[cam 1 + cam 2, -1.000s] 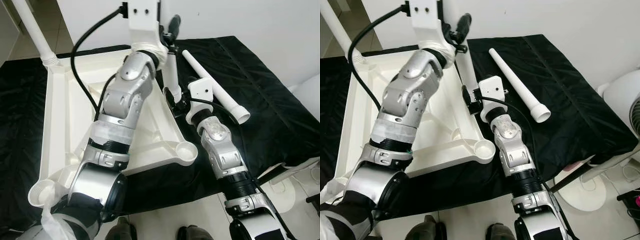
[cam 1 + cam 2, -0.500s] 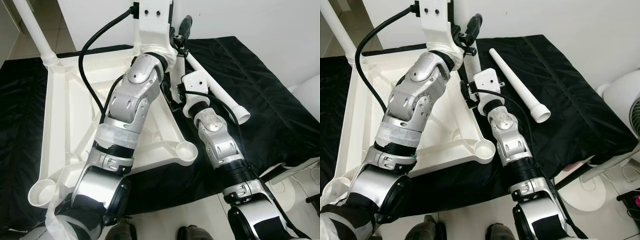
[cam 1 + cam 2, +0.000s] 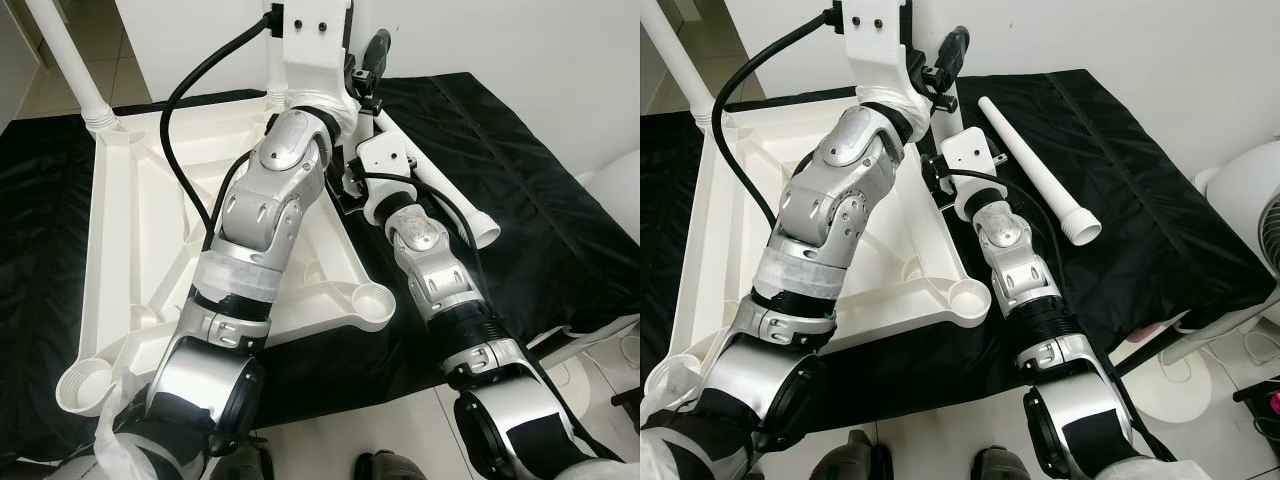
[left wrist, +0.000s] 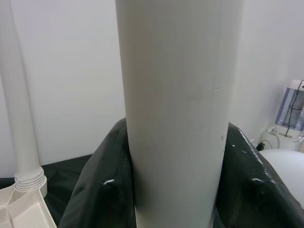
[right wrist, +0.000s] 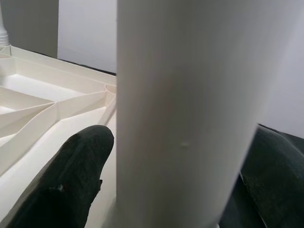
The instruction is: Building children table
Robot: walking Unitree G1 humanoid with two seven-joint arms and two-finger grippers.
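Note:
The white table top (image 3: 128,205) lies upside down on a black cloth. One white leg (image 3: 68,58) stands in its far left corner socket. A second stands in the far right corner socket. Beside the table top's right edge both grippers are shut on a third white leg (image 4: 175,109) (image 5: 185,104), which stands about upright. My left gripper (image 3: 951,52) clamps it high up, its black fingers (image 4: 97,187) on either side of it. My right gripper (image 5: 175,194) clamps it lower, just above the table top, with black fingers (image 5: 71,175) on both sides; its wrist housing (image 3: 383,157) hides this in the eye views. A fourth leg (image 3: 440,187) lies loose on the cloth to the right.
Two near corner sockets (image 3: 372,300) (image 3: 85,381) stand open. The black cloth (image 3: 530,190) spreads to the right of the table top. A white wall runs close behind. A white fan (image 3: 1250,195) stands on the tiled floor at the right.
Both arms have carried the held leg farther away and a little to the right along the table top's right edge. The loose leg and the table top have not moved.

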